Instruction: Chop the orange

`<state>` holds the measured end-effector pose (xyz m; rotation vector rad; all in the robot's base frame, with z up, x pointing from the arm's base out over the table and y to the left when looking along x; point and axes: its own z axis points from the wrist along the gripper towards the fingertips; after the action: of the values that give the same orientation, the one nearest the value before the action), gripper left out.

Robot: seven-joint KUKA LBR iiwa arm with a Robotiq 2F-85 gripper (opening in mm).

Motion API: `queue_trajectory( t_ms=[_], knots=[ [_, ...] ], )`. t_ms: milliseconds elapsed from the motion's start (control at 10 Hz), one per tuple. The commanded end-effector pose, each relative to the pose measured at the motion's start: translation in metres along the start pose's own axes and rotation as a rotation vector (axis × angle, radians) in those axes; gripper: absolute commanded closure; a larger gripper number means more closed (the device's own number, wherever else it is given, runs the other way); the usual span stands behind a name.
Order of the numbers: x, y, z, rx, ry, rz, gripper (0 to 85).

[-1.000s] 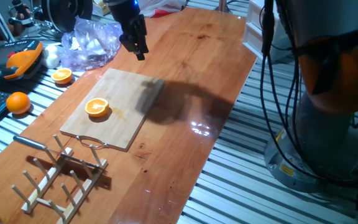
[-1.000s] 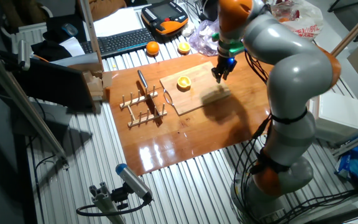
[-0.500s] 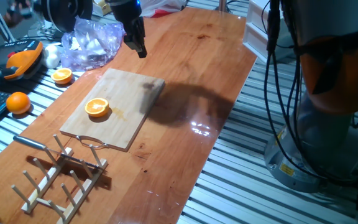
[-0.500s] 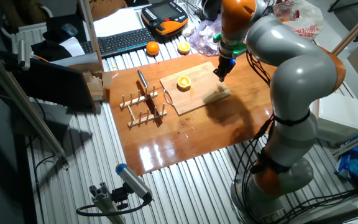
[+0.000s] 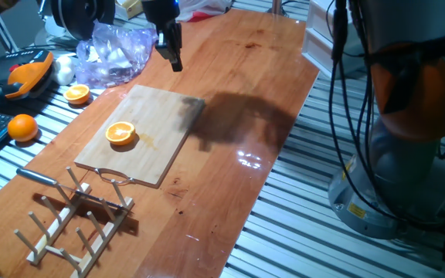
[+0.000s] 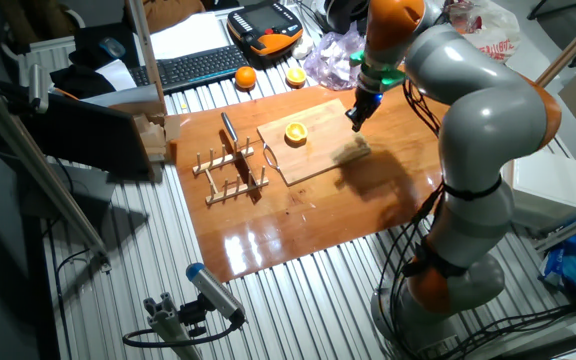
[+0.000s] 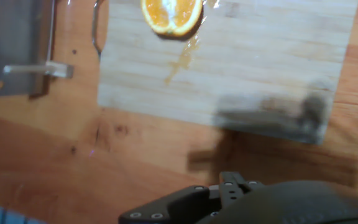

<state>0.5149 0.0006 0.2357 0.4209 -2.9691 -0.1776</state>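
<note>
On the wooden counter (image 5: 230,154) the cutting board (image 5: 161,131) carries the orange (image 5: 120,133) cut face up near its handle end, well apart from the tool (image 5: 170,55), which hovers empty beyond the board's opposite end, jaws shut.

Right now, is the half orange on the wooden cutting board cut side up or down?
Cut side up: the half orange shows its segmented flesh, resting on the wooden cutting board.
</note>
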Motion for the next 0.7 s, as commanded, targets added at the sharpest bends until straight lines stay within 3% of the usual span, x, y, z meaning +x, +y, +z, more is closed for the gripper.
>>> queue_trajectory(
  t_ms=[0, 100, 200, 400, 500, 600],
  knots=[
    [0.0, 0.0001, -0.0001, 0.017, -0.098, 0.052, 85.0],
    [0.0, 0.0001, -0.0001, 0.005, -0.127, 0.005, 85.0],
    [0.0, 0.0001, -0.0001, 0.01, -0.128, 0.006, 85.0],
    [0.0, 0.0001, -0.0001, 0.055, -0.121, 0.024, 85.0],
    [0.0, 0.0001, -0.0001, 0.046, -0.1, 0.024, 85.0],
    [0.0, 0.0001, -0.0001, 0.011, -0.088, 0.037, 85.0]
  ],
)
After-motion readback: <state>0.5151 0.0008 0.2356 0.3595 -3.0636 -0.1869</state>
